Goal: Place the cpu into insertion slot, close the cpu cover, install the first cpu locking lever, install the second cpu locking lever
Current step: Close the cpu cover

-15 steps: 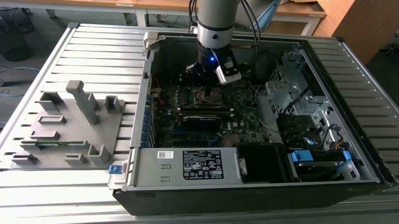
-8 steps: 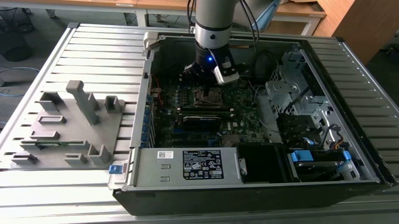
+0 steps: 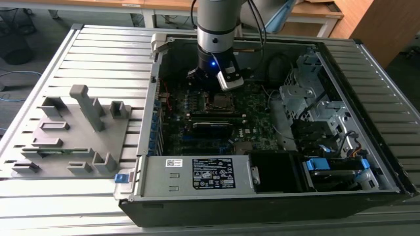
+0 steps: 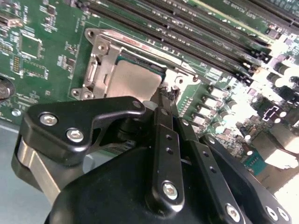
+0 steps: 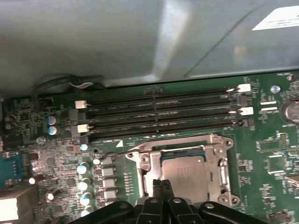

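A grey slatted desk (image 3: pixel 72 54) carries an open computer case (image 3: pixel 262 209). Its power supply wears a white-and-black label (image 3: pixel 213 173), with print too small to read. The cpu (image 5: pixel 184 171) lies in the insertion slot (image 3: pixel 221 101), and the cpu cover (image 5: pixel 220 173) is down around it. The claw (image 5: pixel 161 185), fingers pressed together, stands just at the cover's edge.

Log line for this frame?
cpu: seated | cpu cover: down over it | gripper: shut, tips at cover's edge
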Controlling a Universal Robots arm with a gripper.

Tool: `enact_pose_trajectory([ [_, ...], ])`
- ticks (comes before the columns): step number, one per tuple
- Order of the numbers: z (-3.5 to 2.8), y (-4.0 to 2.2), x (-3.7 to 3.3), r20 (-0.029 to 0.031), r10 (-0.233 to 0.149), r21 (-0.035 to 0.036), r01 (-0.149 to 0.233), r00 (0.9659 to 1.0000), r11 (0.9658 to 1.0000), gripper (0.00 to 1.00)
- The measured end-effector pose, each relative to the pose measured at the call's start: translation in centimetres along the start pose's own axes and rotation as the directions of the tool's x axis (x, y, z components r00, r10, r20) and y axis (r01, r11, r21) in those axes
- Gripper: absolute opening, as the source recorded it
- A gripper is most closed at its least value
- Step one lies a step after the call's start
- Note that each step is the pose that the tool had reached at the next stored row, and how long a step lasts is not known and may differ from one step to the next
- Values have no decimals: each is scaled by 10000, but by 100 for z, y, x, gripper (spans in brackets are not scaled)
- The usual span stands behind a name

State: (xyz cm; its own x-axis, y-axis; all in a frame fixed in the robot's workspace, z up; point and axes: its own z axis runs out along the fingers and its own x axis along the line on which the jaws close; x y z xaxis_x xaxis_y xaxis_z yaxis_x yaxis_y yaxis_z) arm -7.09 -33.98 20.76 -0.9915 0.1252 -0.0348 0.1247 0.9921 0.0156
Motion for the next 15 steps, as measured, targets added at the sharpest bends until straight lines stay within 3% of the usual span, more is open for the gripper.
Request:
enact_pose_trajectory([
  [15,53,-7,61,6,-190,-13,190,9998,9998,11],
])
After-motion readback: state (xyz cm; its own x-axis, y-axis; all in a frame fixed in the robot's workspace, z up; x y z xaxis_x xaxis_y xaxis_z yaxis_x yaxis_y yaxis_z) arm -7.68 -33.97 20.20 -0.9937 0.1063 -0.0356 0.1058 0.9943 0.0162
